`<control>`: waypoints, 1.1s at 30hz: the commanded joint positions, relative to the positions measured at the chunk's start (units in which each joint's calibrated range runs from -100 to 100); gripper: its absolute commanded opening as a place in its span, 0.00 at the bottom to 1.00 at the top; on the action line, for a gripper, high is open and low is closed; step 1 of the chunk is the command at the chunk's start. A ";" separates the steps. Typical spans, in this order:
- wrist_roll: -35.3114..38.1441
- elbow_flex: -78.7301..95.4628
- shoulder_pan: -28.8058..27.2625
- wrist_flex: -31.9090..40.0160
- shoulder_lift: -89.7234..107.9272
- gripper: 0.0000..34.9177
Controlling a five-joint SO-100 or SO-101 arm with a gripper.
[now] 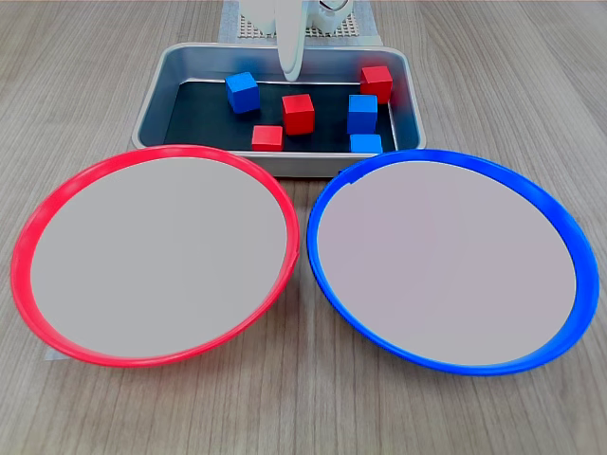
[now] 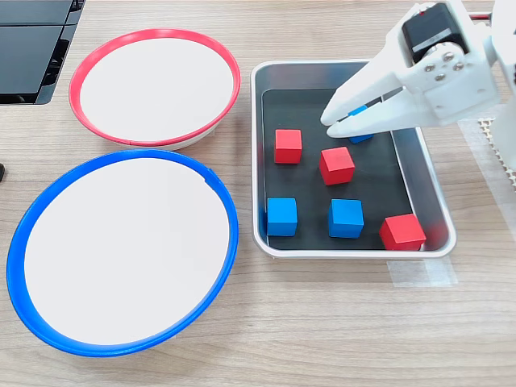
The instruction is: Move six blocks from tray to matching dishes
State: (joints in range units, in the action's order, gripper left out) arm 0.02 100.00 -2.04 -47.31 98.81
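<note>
Six blocks (image 2: 337, 164) crowd the tray (image 2: 431, 193); your tool (image 2: 329, 122), nearly closed and holding nothing, could nudge the neighbouring red cube while descending on the blue one.

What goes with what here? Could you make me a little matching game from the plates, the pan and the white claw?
Things:
1. red-rimmed dish
2. blue-rimmed dish
3. tray
4. claw

States:
A. holds all six blocks
B. hangs over the tray's floor with nothing in it
C. empty, on the first exterior view's left
D. empty, on the first exterior view's right

Pairs: 1-C, 2-D, 3-A, 4-B
</note>
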 commanded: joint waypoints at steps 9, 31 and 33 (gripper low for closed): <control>-0.29 0.00 -0.36 -0.19 0.26 0.01; -0.34 -0.36 0.01 0.47 -2.05 0.01; -3.03 -3.28 2.46 0.80 -7.16 0.01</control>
State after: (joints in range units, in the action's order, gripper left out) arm -0.27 100.00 -2.30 -47.23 97.87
